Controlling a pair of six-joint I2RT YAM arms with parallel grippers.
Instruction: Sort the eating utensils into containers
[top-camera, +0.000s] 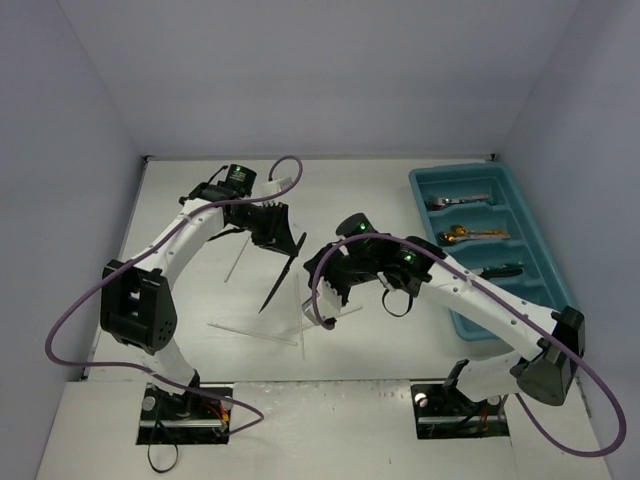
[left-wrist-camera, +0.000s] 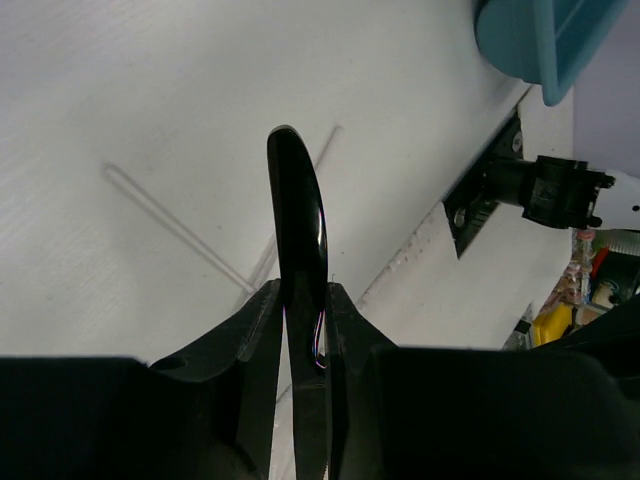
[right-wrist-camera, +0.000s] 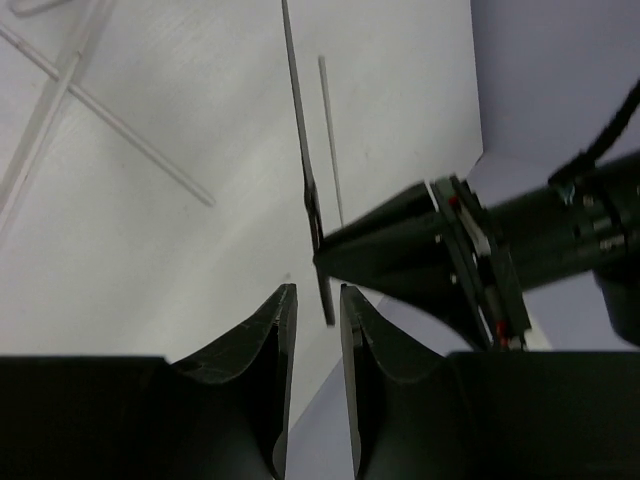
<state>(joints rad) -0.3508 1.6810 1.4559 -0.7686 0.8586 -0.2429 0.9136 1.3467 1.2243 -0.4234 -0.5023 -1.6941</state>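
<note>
Though near right tool (right-wrist-camera: 317, 295), dark knife (left-wrist-camera: 300, 220) between fingers (left-wrist-camera: 255, 325) of left tool (left-wrist-camera: 303, 290).

No text, label or number can be read anywhere.

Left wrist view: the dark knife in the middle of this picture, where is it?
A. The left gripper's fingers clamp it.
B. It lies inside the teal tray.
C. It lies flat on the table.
A: the dark knife sticks out from between the two fingers of the left gripper, raised over the white table, while the teal tray sits apart at the picture's upper right corner.
</note>
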